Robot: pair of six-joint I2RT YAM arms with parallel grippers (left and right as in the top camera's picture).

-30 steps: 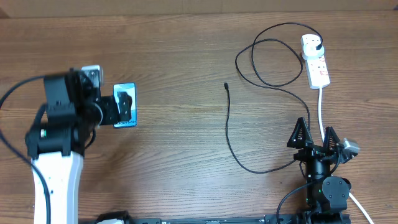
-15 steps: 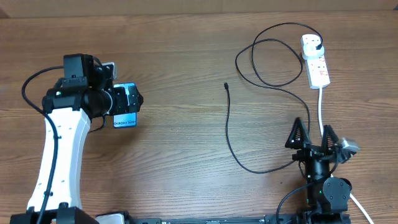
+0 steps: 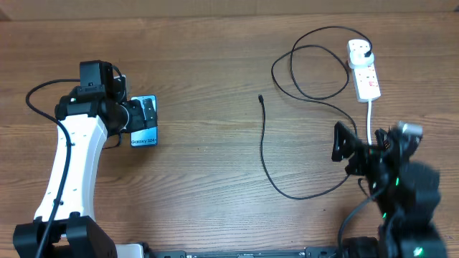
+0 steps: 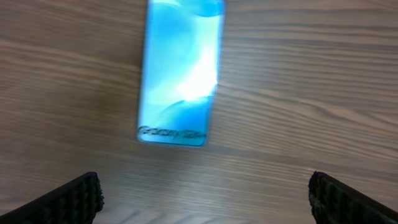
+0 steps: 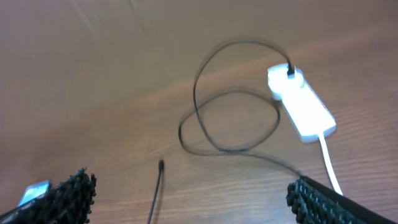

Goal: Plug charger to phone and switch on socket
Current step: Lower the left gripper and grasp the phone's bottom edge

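- Two arms work over the wooden tabletop (image 3: pixel 215 215), one at the socket's (image 3: pixel 363 72) end and one far across from it.
- Left arm (image 3: pixel 68 154), the white one, reaches out well away from the socket, with the left hand (image 3: pixel 145 115) hanging above the phone (image 4: pixel 180 74).
- That hand's fingers are spread wide with nothing between them. The phone lies flat beneath, its screen up and lit blue.
- Right arm (image 3: pixel 398 193) looks blurred and sits near the socket's white cord (image 3: pixel 370 118). The right hand (image 5: pixel 199 199) faces the socket, its fingers wide apart and empty.
- The charger (image 3: pixel 262 143) has its plug (image 3: pixel 367 51) seated in the socket's far end. The cable loops beside the socket, and the connector tip (image 3: pixel 260 98) lies loose between socket and phone, touching neither.
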